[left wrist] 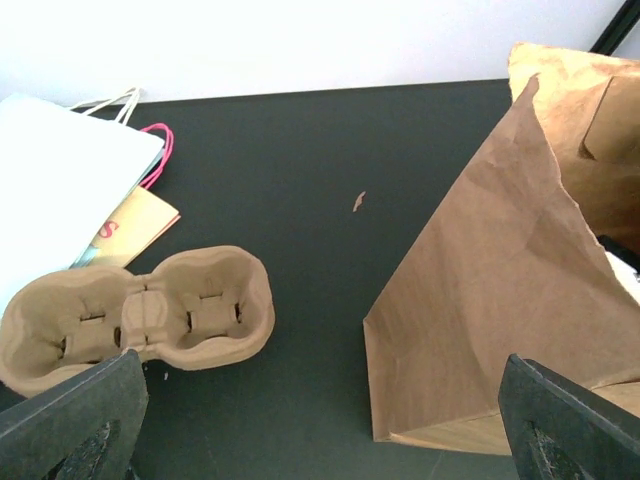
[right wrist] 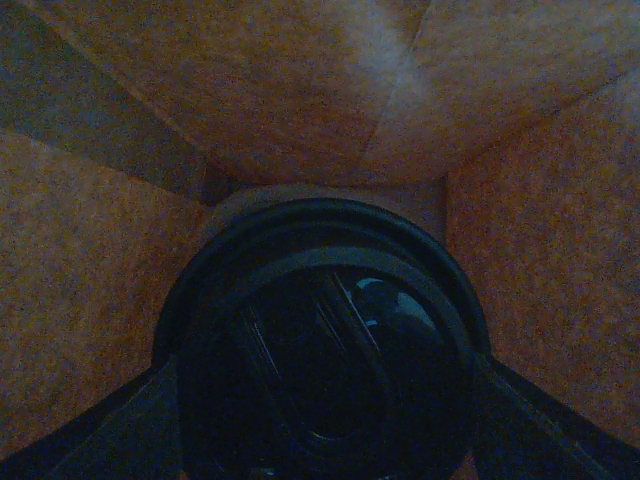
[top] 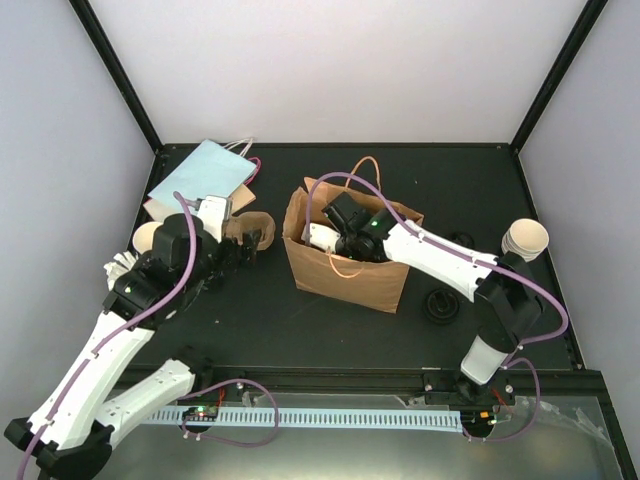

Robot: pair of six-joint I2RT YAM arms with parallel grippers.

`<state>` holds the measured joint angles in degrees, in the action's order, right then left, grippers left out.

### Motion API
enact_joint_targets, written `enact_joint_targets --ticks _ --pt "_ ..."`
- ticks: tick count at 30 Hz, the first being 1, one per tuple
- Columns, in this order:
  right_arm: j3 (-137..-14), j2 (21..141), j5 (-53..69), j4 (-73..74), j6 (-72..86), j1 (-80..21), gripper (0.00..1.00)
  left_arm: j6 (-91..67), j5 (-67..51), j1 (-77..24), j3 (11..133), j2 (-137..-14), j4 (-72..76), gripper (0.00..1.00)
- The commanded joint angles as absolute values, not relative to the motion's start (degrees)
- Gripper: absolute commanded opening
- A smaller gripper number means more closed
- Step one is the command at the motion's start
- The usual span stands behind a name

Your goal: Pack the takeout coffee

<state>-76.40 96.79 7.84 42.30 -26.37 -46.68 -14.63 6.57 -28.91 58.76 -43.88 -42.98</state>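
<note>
Here, right pincer (right wrist: 320, 432) clamps one lidded cup (right wrist: 320, 330) in one bag (top: 345, 278); left pincer (left wrist: 320, 425) gapes.

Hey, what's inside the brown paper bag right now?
The right end effector reaches into the brown paper bag, its fingers flanking a round black plastic lid. Brown paper walls surround it. The cup body under the lid and the bag's floor are covered.

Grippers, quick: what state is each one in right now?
Left gripper: open, holding nothing.
Right gripper: closed on a lidded coffee cup, inside the brown bag.
</note>
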Motion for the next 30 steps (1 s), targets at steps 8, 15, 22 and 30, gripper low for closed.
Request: enact_joint_targets --ticks 8,15,22,30 --pt "-76.0 99.2 2.2 49.2 -24.2 -47.5 0.45 -15.0 2.3 -28.4 58.9 -43.4 -39.2 0.99" --pt "-73.3 96.6 4.5 46.5 -23.7 -47.5 0.46 -15.4 0.2 -28.4 58.9 -42.5 -39.5 0.99" --pt "-76.6 95.4 4.3 47.7 -23.8 -47.5 0.51 -15.5 -0.6 -28.4 59.8 -40.6 -40.2 0.99" --pt "-79.7 92.9 3.0 49.2 -23.3 -47.5 1.00 -15.0 -1.0 -28.4 60.8 -40.3 -42.3 0.99"
